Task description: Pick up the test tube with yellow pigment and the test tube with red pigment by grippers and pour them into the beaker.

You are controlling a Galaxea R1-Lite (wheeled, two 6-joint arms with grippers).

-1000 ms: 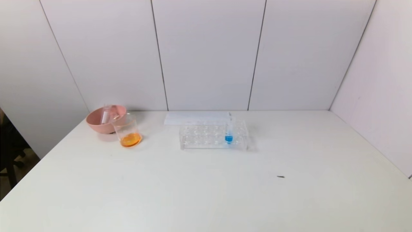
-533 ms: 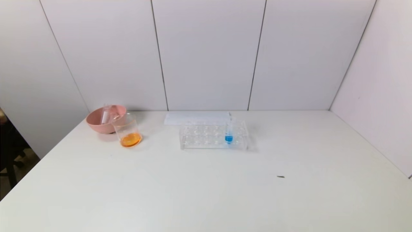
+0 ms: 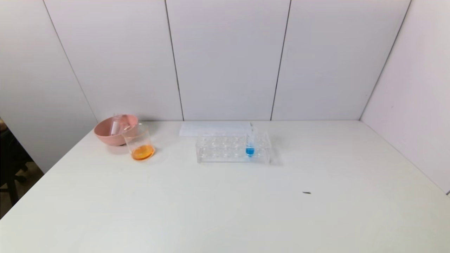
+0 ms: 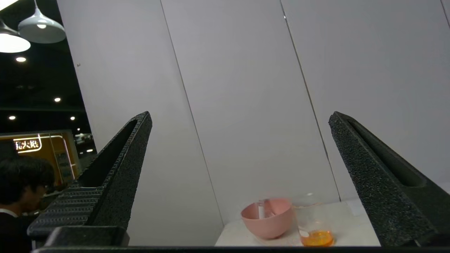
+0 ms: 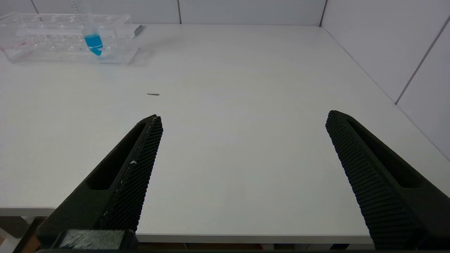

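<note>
The clear beaker [image 3: 140, 142] stands at the far left of the table with orange liquid in its bottom; it also shows in the left wrist view [image 4: 314, 225]. Two emptied clear tubes [image 3: 116, 124] lean inside the pink bowl [image 3: 107, 134] right behind it. No tube with yellow or red liquid is in view. Neither arm shows in the head view. My left gripper [image 4: 239, 121] is open and empty, before the table's front edge, towards the left, facing the bowl. My right gripper [image 5: 243, 121] is open and empty, before the table's front edge.
A clear tube rack [image 3: 225, 150] sits mid-table at the back and holds one blue-tipped tube [image 3: 250, 144]. A white sheet [image 3: 211, 128] lies behind it. A small dark speck [image 3: 307, 192] lies on the table. White walls close the back and right.
</note>
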